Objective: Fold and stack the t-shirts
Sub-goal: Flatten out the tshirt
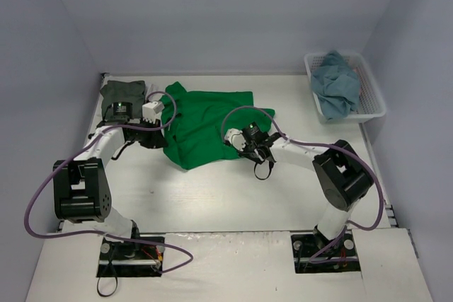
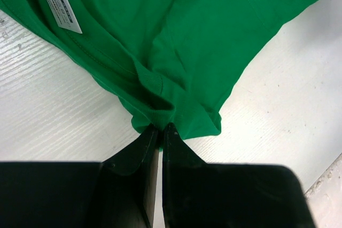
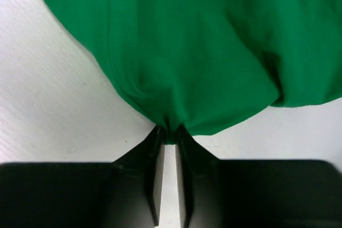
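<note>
The left gripper [image 2: 160,127] has its jaws pressed together on the hem of the green shirt [image 1: 205,122], at that shirt's left edge. The right gripper [image 3: 170,131] pinches the shirt's right edge, jaws nearly touching. Holding two opposite edges probably serves to lift and spread the rumpled cloth flat on the table [image 1: 212,196] for folding. A dark shirt [image 1: 122,95] lies bundled just left of the green one, and a blue shirt [image 1: 336,83] sits in the basket [image 1: 373,107], well to its right.
</note>
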You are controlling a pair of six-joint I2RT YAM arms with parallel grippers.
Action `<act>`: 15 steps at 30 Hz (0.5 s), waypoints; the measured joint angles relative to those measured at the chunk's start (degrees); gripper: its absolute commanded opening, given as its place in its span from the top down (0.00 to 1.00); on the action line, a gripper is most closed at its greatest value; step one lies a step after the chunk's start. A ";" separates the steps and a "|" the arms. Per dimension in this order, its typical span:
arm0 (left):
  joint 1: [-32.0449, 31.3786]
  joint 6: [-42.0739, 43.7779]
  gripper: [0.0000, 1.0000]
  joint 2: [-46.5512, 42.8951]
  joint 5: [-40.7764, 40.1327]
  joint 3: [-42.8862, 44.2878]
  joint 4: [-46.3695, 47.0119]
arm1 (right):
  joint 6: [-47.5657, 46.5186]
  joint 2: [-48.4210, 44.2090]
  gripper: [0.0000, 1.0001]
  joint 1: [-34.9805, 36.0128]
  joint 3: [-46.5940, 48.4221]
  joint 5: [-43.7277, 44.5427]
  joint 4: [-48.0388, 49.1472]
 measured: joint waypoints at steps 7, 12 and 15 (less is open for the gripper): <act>0.00 0.02 0.94 0.00 -1.07 -0.20 0.02 | -0.96 0.04 1.00 -0.24 -0.35 2.01 0.92; 0.00 0.24 0.62 0.00 -1.31 -0.22 -0.07 | -2.58 -2.34 1.00 -3.41 -2.62 2.69 1.11; 0.00 0.37 0.42 0.00 -1.42 -0.15 -0.46 | -3.34 -5.33 1.00 -6.78 -2.95 2.64 0.76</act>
